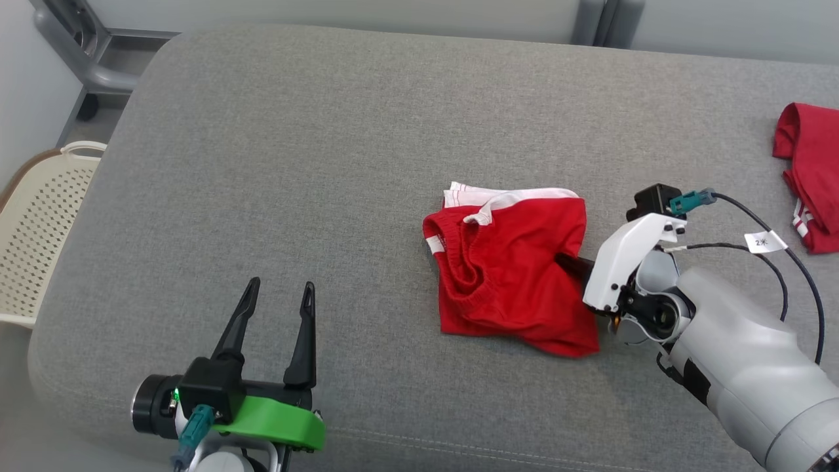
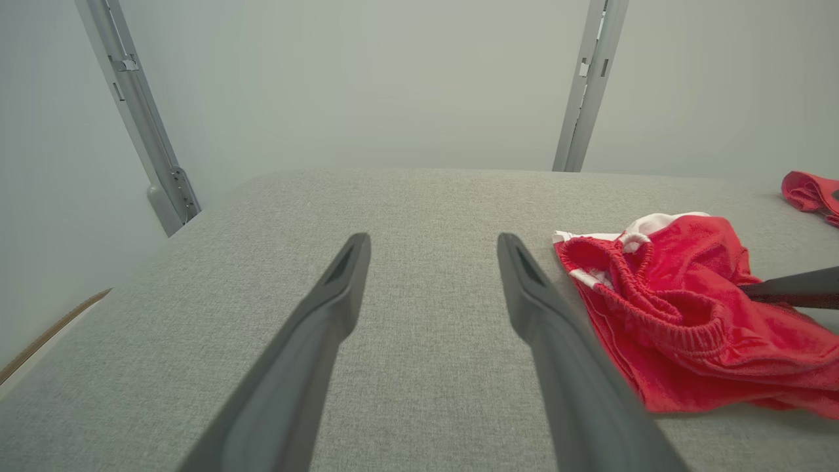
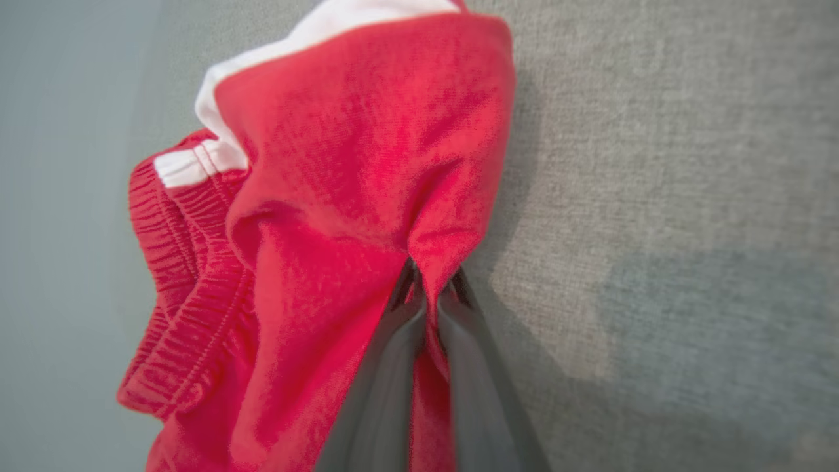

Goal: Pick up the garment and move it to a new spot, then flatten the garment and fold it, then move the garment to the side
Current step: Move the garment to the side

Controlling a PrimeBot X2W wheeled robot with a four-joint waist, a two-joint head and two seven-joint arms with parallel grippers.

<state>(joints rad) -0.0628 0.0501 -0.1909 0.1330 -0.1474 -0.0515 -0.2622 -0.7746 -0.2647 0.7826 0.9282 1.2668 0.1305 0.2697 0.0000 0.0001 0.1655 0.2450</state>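
The garment is a crumpled pair of red shorts with white trim and an elastic waistband, lying right of centre on the grey cushioned surface. My right gripper reaches in from the right and is shut on a fold at the shorts' right edge; in the right wrist view the red cloth is pinched between the two dark fingers. My left gripper stands open near the front left, apart from the shorts, nothing between its fingers. The shorts lie to its right.
A second red garment lies at the far right edge of the surface. A cream perforated basket stands on the floor to the left. Grey metal frame posts rise behind the surface.
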